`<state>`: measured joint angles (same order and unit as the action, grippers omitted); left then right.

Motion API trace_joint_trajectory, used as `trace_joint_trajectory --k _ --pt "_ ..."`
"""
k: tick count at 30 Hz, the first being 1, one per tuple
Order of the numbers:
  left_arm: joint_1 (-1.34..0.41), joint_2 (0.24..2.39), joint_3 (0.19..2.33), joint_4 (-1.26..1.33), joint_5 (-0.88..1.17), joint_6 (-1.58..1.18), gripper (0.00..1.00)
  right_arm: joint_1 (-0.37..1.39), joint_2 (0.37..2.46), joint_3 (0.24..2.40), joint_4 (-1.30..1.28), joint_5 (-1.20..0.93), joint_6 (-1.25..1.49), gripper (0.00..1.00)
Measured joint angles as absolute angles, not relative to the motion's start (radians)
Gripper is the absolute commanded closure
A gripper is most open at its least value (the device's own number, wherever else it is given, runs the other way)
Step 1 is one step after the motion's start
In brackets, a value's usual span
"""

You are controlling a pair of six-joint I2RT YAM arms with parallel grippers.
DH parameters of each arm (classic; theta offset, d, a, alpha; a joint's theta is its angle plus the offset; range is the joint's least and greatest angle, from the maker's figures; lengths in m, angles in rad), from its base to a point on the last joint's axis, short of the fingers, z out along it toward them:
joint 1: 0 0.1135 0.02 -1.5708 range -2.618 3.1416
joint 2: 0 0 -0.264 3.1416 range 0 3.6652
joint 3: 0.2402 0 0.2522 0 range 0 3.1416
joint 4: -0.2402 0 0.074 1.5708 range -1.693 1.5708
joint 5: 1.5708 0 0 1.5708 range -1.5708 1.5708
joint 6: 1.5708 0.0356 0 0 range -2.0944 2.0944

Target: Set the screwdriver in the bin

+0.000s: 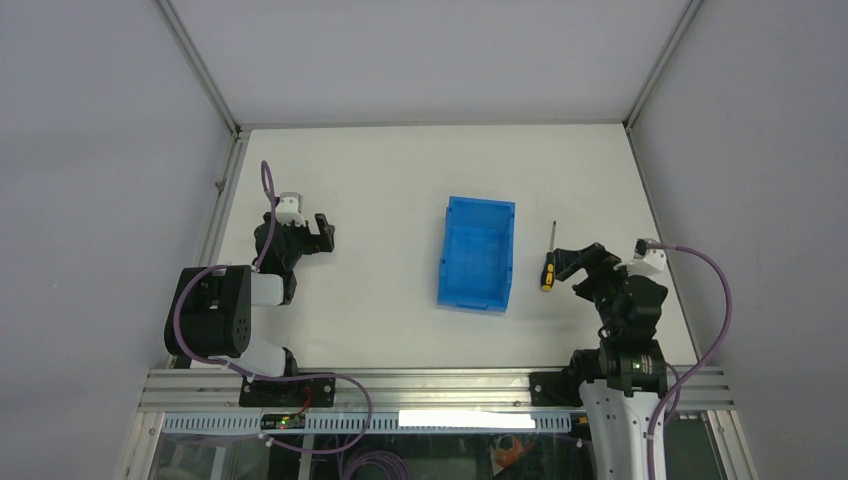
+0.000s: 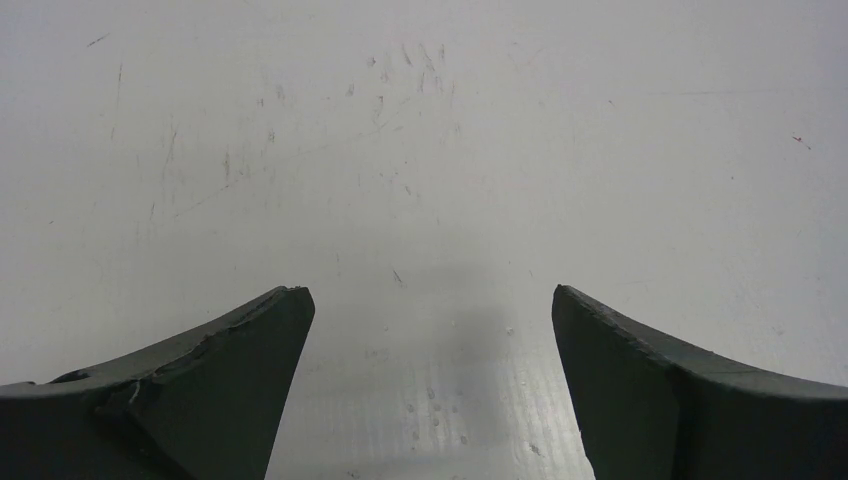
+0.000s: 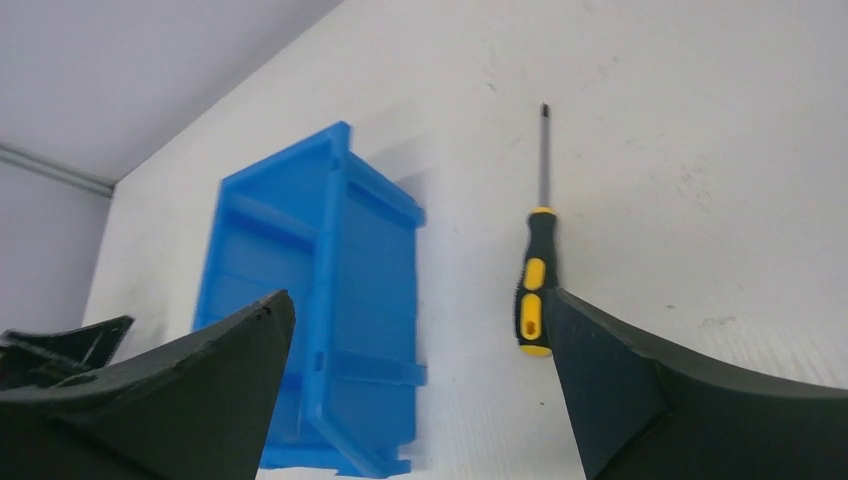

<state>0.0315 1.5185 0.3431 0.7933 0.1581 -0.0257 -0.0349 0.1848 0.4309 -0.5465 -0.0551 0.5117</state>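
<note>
The bright blue bin point(image 1: 477, 254) stands near the table's middle and is empty; it also shows in the right wrist view point(image 3: 320, 300). The screwdriver point(image 1: 548, 262), yellow-and-black handle toward me and thin shaft pointing away, lies flat on the table just right of the bin. In the right wrist view the screwdriver point(image 3: 534, 280) lies just inside the right fingertip. My right gripper point(image 1: 578, 268) is open and empty, hovering just right of the handle. My left gripper point(image 1: 325, 234) is open and empty at the far left, over bare table point(image 2: 430, 200).
The white table point(image 1: 400, 180) is bounded by grey walls and an aluminium frame rail point(image 1: 430, 385) at the near edge. Purple cables point(image 1: 715, 300) loop off both arms.
</note>
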Motion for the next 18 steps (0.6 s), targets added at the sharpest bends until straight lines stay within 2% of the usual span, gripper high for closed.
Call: trace_joint_trajectory --k 4,7,10,15,18 --pt "0.031 1.518 0.344 0.793 0.158 -0.025 0.01 -0.035 0.197 0.513 -0.506 -0.142 0.492 0.04" --pt "0.031 1.518 0.344 0.793 0.158 -0.026 0.01 -0.035 0.297 0.658 -0.494 -0.182 0.465 0.06" --pt "0.031 1.518 0.344 0.793 0.158 -0.026 0.01 -0.035 0.496 0.878 -0.535 -0.179 0.431 0.07" --pt "0.031 1.518 0.344 0.793 0.158 -0.026 0.01 -0.035 0.900 1.245 -0.684 -0.061 0.377 0.09" --pt "0.031 1.518 0.344 0.793 0.158 -0.026 0.01 -0.035 1.111 1.328 -0.751 -0.019 0.346 0.15"
